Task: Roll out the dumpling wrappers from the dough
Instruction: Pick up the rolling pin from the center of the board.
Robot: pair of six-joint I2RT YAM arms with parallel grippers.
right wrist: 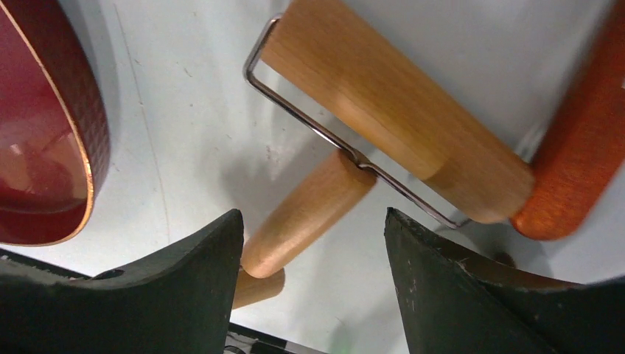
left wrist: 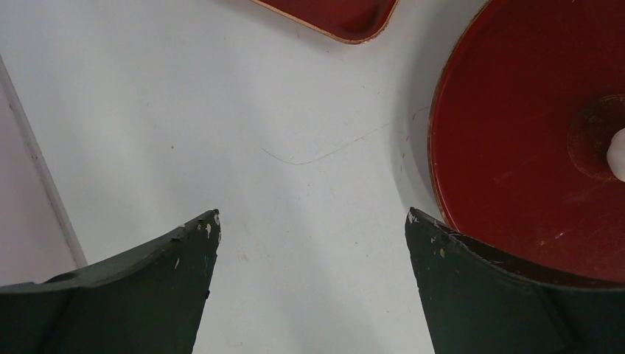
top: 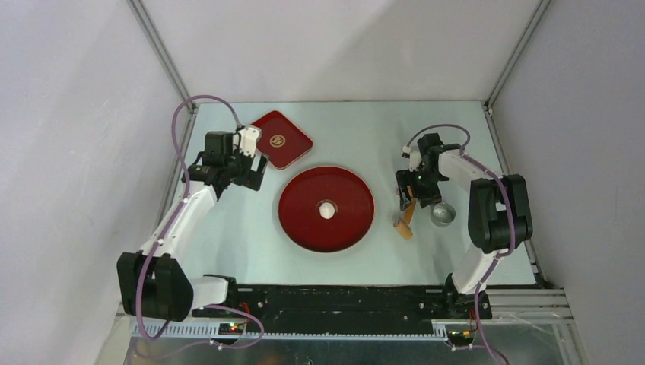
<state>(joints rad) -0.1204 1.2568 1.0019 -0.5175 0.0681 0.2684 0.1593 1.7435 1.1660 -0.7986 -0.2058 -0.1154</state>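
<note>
A small white dough piece [top: 327, 210] lies at the centre of the round red plate [top: 304, 224]; it looks like a lump, and no thin flat wrapper disc shows. Its edge shows in the left wrist view [left wrist: 617, 155]. A wooden roller [top: 403, 225] with a wire frame lies on the table right of the plate. In the right wrist view its barrel [right wrist: 398, 118] and handle [right wrist: 306, 210] show. My right gripper [right wrist: 311, 214] is open, low over the handle, which lies between the fingers near the left one. My left gripper [left wrist: 313, 214] is open and empty over bare table left of the plate [left wrist: 516, 147].
A square red tray [top: 281, 139] lies at the back left, its corner in the left wrist view [left wrist: 339, 18]. A metal cup [top: 443, 214] stands right of the roller. An orange-brown rounded piece [right wrist: 582, 147] lies beside the roller barrel. The plate rim [right wrist: 81, 147] is left of my right gripper.
</note>
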